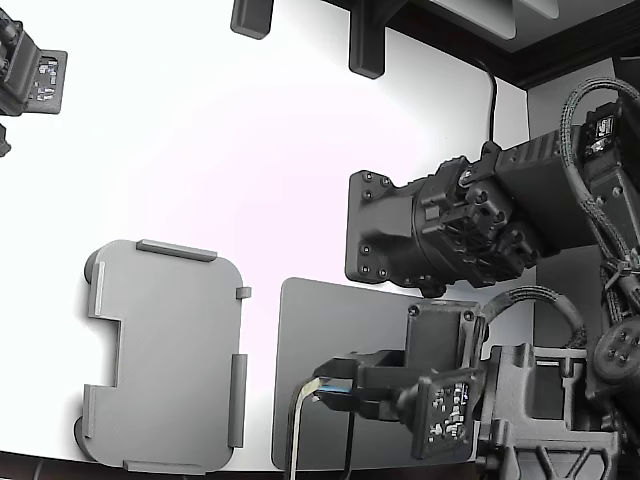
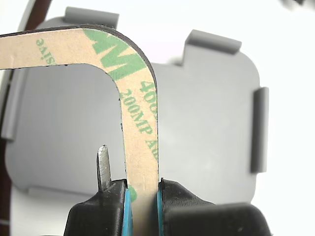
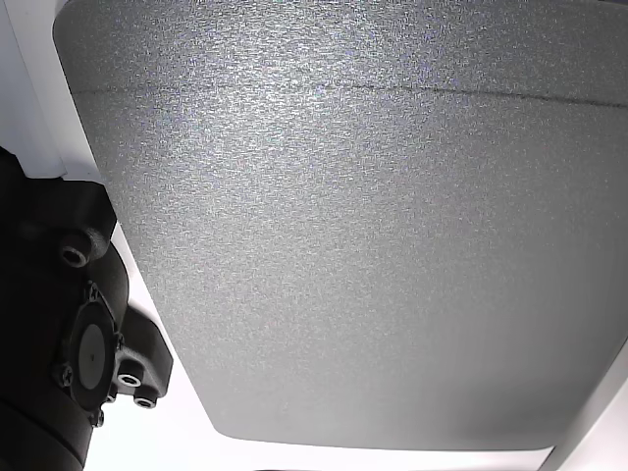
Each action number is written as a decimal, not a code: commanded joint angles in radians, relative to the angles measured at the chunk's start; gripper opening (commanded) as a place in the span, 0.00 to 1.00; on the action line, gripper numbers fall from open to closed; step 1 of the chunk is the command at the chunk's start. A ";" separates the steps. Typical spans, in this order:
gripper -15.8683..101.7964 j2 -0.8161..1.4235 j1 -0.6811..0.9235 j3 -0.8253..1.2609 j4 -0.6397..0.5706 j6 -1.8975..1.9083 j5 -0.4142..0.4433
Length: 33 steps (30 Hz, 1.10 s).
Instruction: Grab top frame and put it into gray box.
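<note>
Frame (image 2: 140,142) first: its cream rim, printed with green letters, is pinched on one side between the two blue-lined fingers of the gripper (image 2: 142,204), which is closed on it. The hold sits on a straight run of the rim just below a rounded corner, and the rest of the loop stands free ahead of the fingers, with nothing under it but air. A thin metal pin (image 2: 103,164) stands up beside one finger, apart from the rim.

In the wrist view the gray box (image 2: 206,123) lies beyond the frame, its floor bare and its raised tabs showing on several edges. The frame does not touch it. In the exterior view the gripper (image 1: 335,392) hangs over the darker gray slab (image 1: 340,330), with the box (image 1: 165,355) just beside that slab, toward the exterior view's left. So the carry seems under way and the lowering not yet begun. The frame will likely need to come down flat and square inside the tabs, since it is a close match for the box.

Counted: one frame, one box, one slab and one working gripper. A second arm (image 1: 30,70) shows at the exterior view's far upper left. The other view is filled by a textured gray surface (image 3: 373,216), which I cannot identify with certainty.
</note>
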 commanded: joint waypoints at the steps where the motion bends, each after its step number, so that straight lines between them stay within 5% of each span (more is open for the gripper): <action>1: 0.04 0.018 -0.048 -0.034 0.008 0.098 -0.021; 9: 0.04 -0.028 -0.204 -0.035 0.009 0.604 -0.164; 33: 0.04 -0.225 -0.405 -0.112 0.009 1.454 -0.344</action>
